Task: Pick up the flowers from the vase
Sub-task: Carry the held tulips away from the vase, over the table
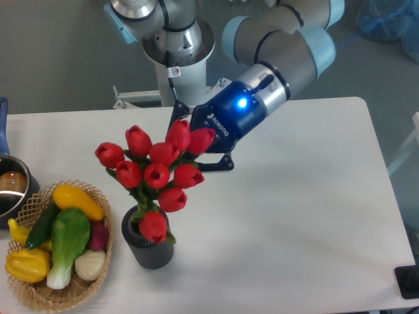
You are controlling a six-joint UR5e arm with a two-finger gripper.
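Red flowers [157,171] in the ribbed grey vase [148,247] — fingers [219,163] behind the blooms, their spread hidden, impossible to tell.

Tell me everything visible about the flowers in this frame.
The flowers are a bunch of about nine red tulip buds on green stems, artificial-looking. Stems sit in the ribbed dark grey vase; one bud droops over its mouth. The bunch leans up toward the gripper, which is at the top buds; whether it grips the bunch is impossible to tell.

White table [294,196] with vase [149,247], basket [98,275], pot [10,196]
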